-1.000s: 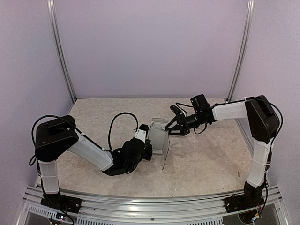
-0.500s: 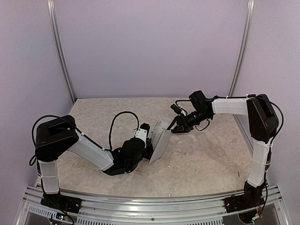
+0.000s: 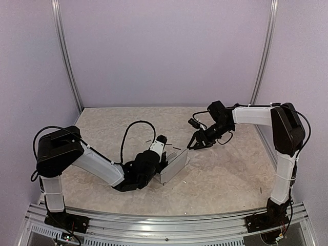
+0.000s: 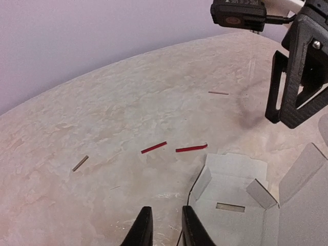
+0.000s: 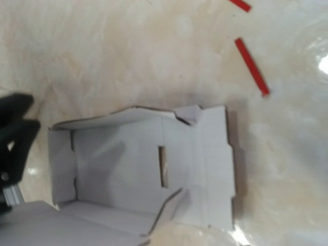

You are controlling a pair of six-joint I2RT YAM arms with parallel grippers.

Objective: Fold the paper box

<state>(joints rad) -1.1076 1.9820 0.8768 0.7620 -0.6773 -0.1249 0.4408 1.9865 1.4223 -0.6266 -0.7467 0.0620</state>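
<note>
The pale grey-white thin-card paper box [image 3: 174, 165] is laid partly folded on the mottled beige tabletop [image 3: 230, 174], near its middle, with a slotted panel flat and the side flaps raised. The left gripper [image 4: 165, 212] is set at the box's edge, its jaws narrowly parted with nothing seen between them. The right gripper [image 3: 196, 145] is held over the far end, its jaws wide and empty, and thin red strips [image 4: 154, 147] are located just beyond the box.

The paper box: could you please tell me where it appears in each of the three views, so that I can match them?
Top external: the paper box lies just below the picture's centre.
Left wrist: it fills the lower right corner, with its flaps raised.
Right wrist: it spans the centre to the lower left, its inside showing.
Shared landmark: the red strip lies just beyond the box in both wrist views. It is too small to be sure of in the top view.
</note>
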